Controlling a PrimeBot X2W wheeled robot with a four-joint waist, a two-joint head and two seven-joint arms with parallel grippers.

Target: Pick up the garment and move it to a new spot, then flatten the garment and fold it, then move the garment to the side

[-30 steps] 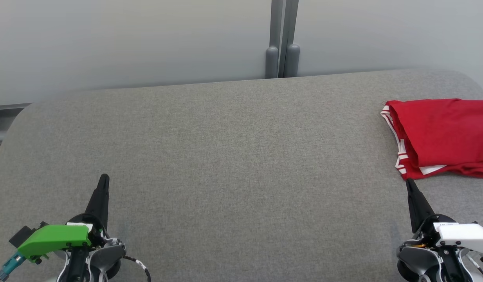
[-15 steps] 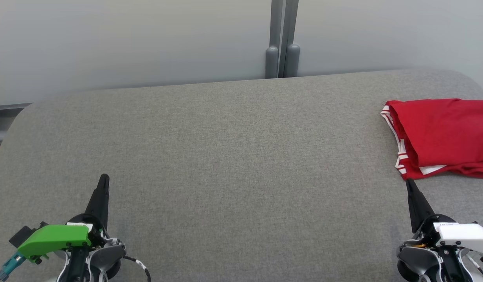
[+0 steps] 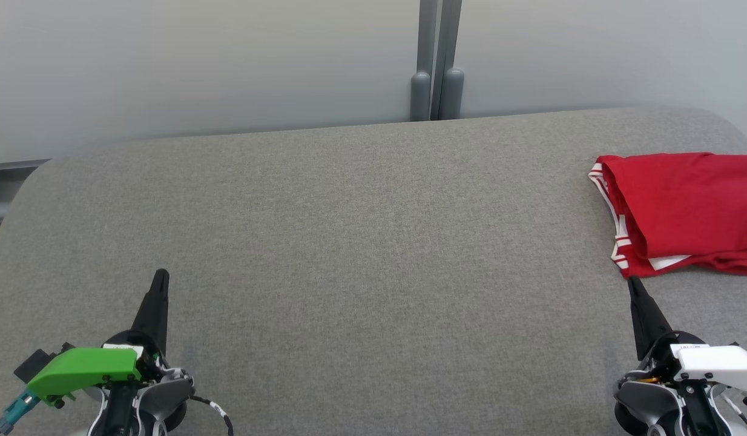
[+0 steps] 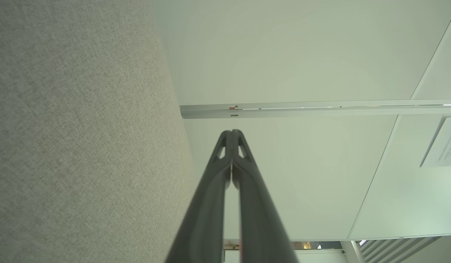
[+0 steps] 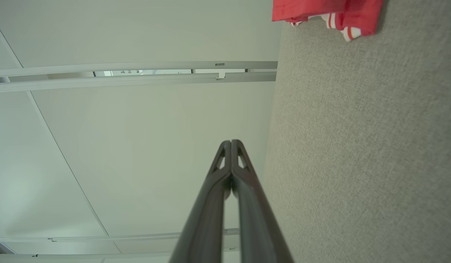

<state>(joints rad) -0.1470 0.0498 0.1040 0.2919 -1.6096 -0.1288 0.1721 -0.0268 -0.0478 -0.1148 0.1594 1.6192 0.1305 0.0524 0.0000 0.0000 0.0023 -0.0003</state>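
The garment is a red piece with red-and-white striped trim, folded into a compact stack at the far right of the grey table. Its striped corner also shows at the top of the right wrist view. My right gripper hovers just below the garment's near edge, fingertips pressed together and holding nothing. My left gripper sits at the lower left, far from the garment, also shut and empty. In each wrist view the two dark fingers meet at the tips: left gripper, right gripper.
The table's fabric top has rounded corners and ends at a pale wall panel with a grey vertical post behind its far edge. A wide stretch of bare fabric lies between the two grippers.
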